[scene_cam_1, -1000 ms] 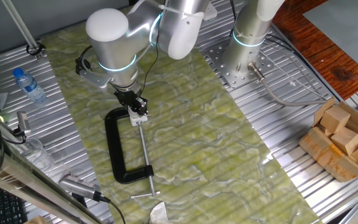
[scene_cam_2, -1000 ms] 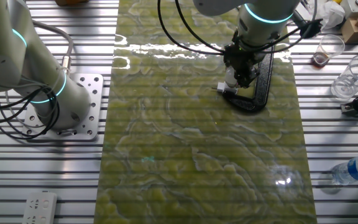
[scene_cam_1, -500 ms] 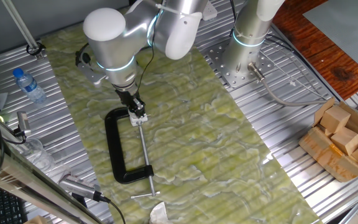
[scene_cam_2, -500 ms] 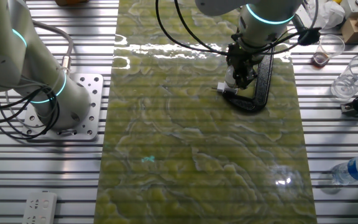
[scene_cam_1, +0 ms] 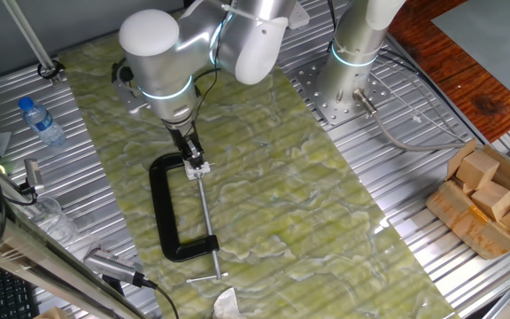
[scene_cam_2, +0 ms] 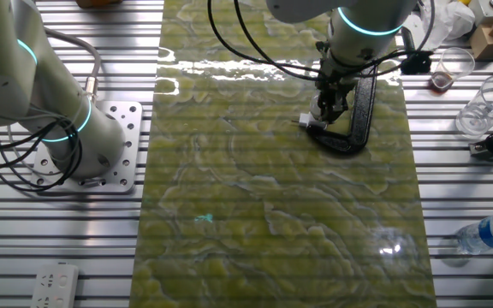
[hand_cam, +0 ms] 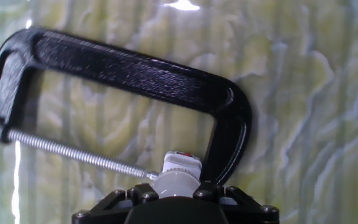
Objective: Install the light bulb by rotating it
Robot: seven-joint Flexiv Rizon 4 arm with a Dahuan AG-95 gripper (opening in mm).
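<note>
In one fixed view the gripper (scene_cam_1: 195,157) stands nose-down on the upper end of the black C-clamp (scene_cam_1: 168,213), whose threaded screw (scene_cam_1: 204,213) runs away below the fingers. The light bulb cannot be made out here.

From the other fixed view, a small white shape — probably the light bulb (scene_cam_2: 319,110) — sits between the fingertips, just above the white socket fitting (scene_cam_2: 312,125).

In the hand view the bulb (hand_cam: 173,182) lies directly ahead of the fingers, fitting (hand_cam: 180,162) beyond it; the fingers seem closed on the bulb, though their tips are hidden.
</note>
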